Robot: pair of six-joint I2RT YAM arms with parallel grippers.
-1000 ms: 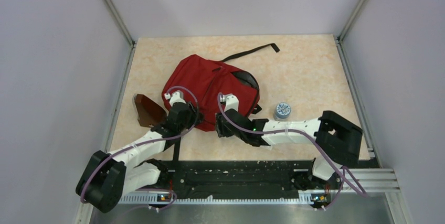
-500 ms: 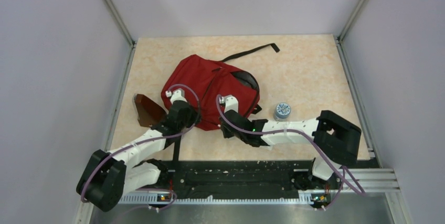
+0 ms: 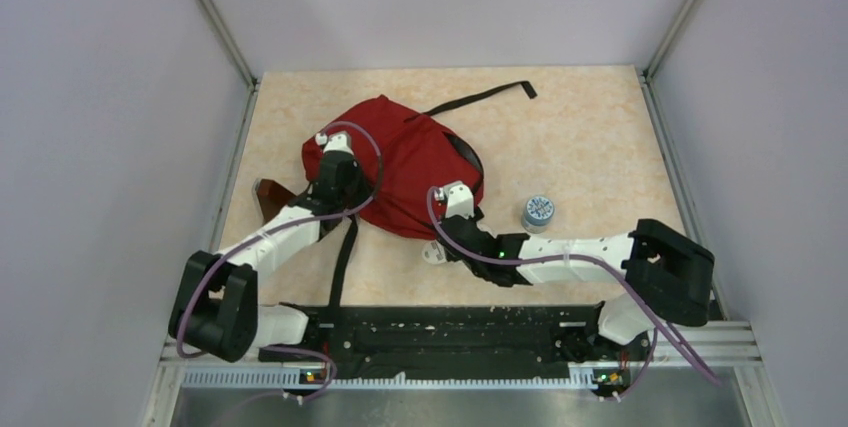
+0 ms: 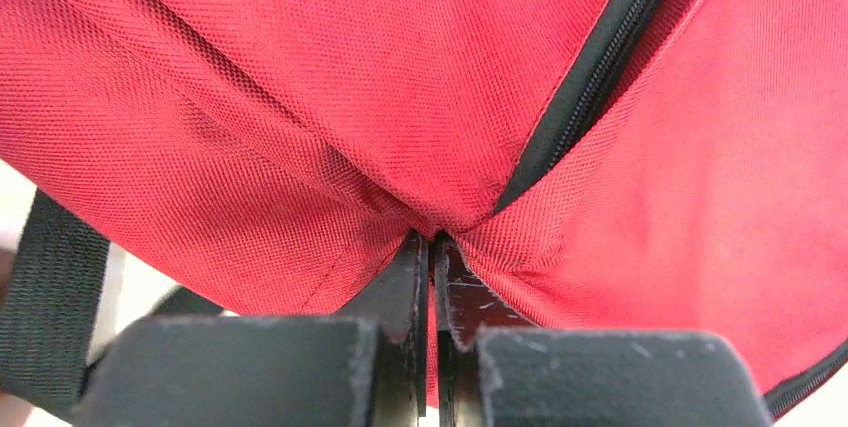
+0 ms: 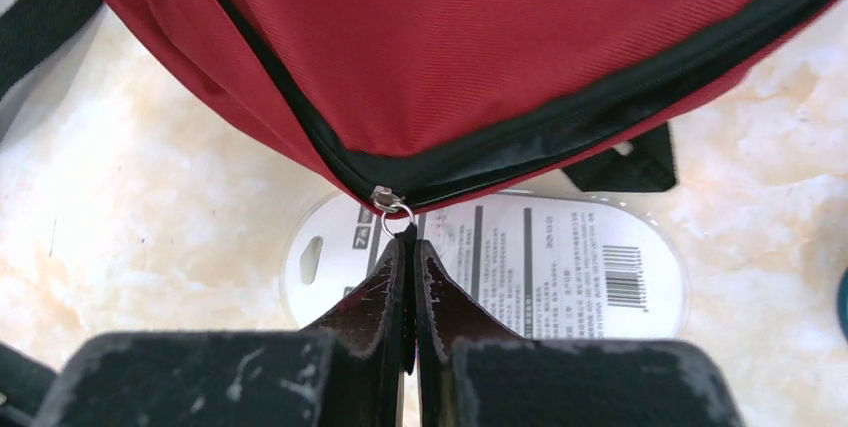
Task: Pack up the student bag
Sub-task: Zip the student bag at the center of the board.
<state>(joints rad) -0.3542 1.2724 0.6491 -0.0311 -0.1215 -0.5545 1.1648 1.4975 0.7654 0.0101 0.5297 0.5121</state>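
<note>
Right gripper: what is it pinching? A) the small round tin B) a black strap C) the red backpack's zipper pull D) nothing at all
C: the right gripper is shut on the zipper pull at the edge of the red backpack.

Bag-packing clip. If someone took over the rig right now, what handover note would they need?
Left gripper: shut, pinching the student bag's red fabric beside a zipper.
Right gripper: shut on the zipper pull at the bag's near edge.
Things: bag central; blister card under its near edge; brown pouch to its left, round grey object to its right.
Done: both grips set; nothing seen packed, inside not visible.
Left: probably draw the zip open, then load the loose items.
</note>
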